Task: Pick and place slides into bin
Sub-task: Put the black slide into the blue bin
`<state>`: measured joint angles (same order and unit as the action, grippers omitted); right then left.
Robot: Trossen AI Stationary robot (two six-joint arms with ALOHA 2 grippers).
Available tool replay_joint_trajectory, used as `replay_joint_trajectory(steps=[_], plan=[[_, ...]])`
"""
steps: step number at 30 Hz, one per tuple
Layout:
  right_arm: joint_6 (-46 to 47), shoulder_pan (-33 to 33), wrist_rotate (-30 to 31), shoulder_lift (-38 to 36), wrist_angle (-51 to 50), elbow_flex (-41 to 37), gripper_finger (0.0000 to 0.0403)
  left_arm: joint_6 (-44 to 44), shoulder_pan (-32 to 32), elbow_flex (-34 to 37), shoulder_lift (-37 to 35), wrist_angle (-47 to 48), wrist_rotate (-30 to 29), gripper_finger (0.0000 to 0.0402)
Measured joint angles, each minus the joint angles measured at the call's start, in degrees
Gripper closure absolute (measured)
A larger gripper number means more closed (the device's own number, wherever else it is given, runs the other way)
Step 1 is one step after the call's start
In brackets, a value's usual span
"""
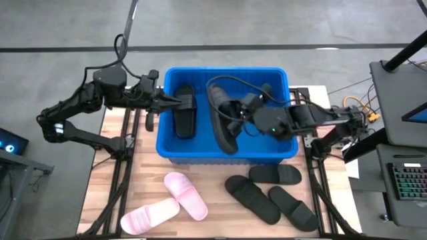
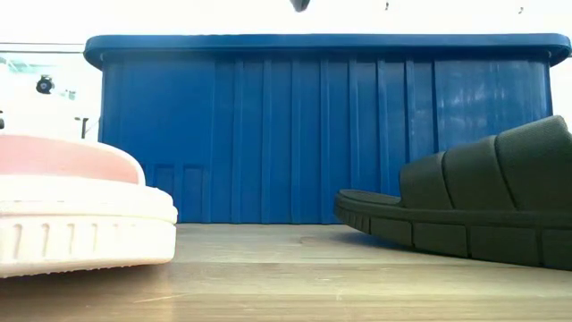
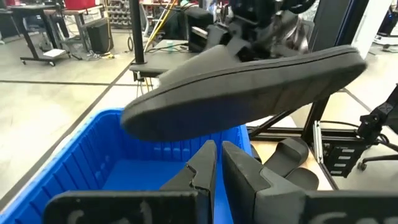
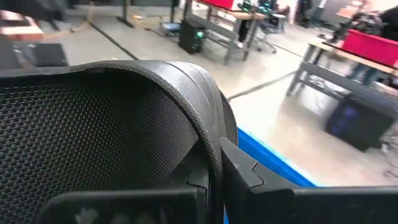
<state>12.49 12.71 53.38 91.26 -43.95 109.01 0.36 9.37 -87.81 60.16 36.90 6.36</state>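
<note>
— Over the blue bin, see that? The right gripper has its jaws clamped on a black slide, holding it by the strap so the sole hangs edge-up above the bin's floor.

— And the left gripper?

— Sitting at the bin's left wall, jaws pressed together. It's right by another black slide lying inside the bin, but I can't tell whether it actually has hold of it.

— What's left outside?

— Two pale pink slides on the wooden table in front of the bin, one lying at an angle beside the other, and three more black slides just beside them to the right.

— Do they look easy to carry?

— I'd guess so. Foam, light, a bit springy. The strap is ribbed and the footbed has a fine mesh-like grain, so not slippery. The wide strap arches off the sole; that's the natural place to pinch, though a soft strap may flex and let the sole swing.

— And the bin?

— Hard plastic, ribbed walls, thick rim. Roomy enough for all of them.
</note>
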Motion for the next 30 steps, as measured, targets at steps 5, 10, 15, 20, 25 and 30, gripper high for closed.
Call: replay_joint_trajectory(steps=[5, 10, 15, 20, 25, 30], plan=[[-2.13, -4.09, -6.45, -0.02, 0.42, -1.43, 0.0391, 0.02, 0.00, 0.04, -0.25, 0.09, -0.02, 0.0391], [-5.16, -7.77, -8.82, 0.00, 0.82, -3.23, 0.0391, 1.24, -0.01, 0.04, -1.09, 0.05, -3.71, 0.0391], [-8.88, -10.96, -9.64, 0.00, 0.94, -5.00, 0.0391, 2.01, 0.00, 0.04, -1.90, 0.03, -7.80, 0.0391], [-11.59, -13.97, -13.49, 0.00, 1.44, -6.54, 0.0391, 3.12, 0.00, 0.04, -1.95, 0.03, -8.77, 0.0391], [-14.21, -16.41, -14.46, 0.00, 3.61, -8.24, 0.0390, 3.26, 0.00, 0.04, -1.79, 0.07, -8.83, 0.0391], [-14.54, -18.60, -18.65, 0.00, 4.20, -8.69, 0.0390, 3.48, 0.00, 0.04, -1.79, 0.05, -8.84, 0.0391]])
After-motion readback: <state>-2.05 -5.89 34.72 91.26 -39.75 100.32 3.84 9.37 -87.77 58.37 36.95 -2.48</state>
